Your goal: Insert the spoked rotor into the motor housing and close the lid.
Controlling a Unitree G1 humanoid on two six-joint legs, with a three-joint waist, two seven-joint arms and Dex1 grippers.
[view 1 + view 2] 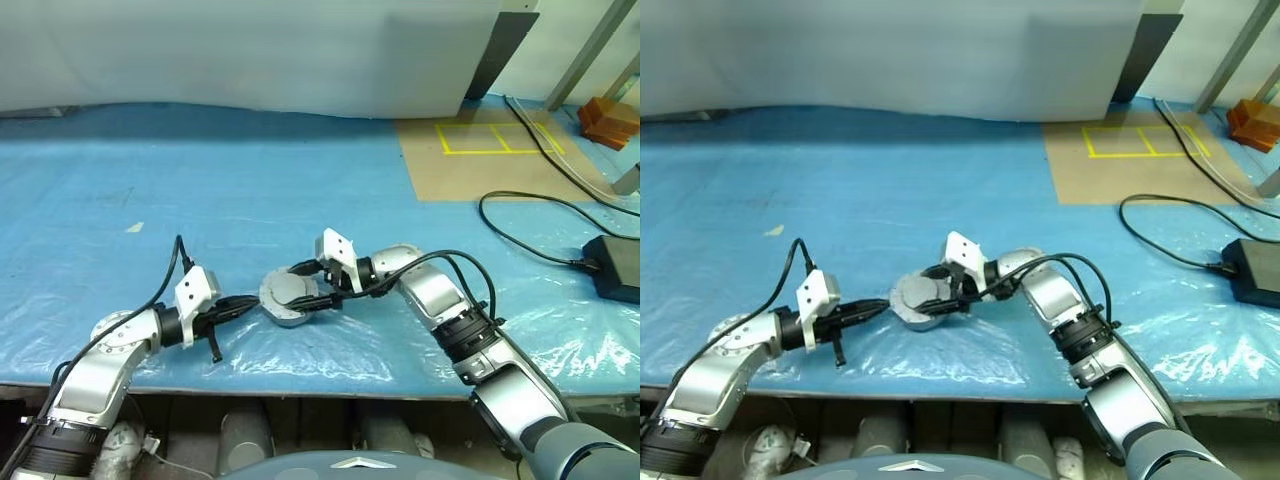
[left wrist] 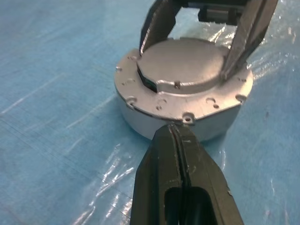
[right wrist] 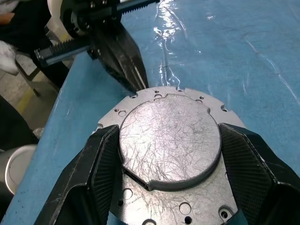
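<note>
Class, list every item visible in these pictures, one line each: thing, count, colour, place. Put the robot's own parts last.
lid: one, silver-grey, sitting on the motor housing, between the right hand's fingers
motor housing: one, grey shell, on the sheet near the table's front edge
plastic sheet: one, blue, covering the table
board: one, brown with yellow taped squares, far right of the table
cable: one, black, looping to the power brick
power brick: one, black, right edge
blocks: orange, count unclear, far right corner
left hand: one, black fingers, shut, tips at the housing's rim
right hand: one, black fingers either side of the lid's raised centre
</note>
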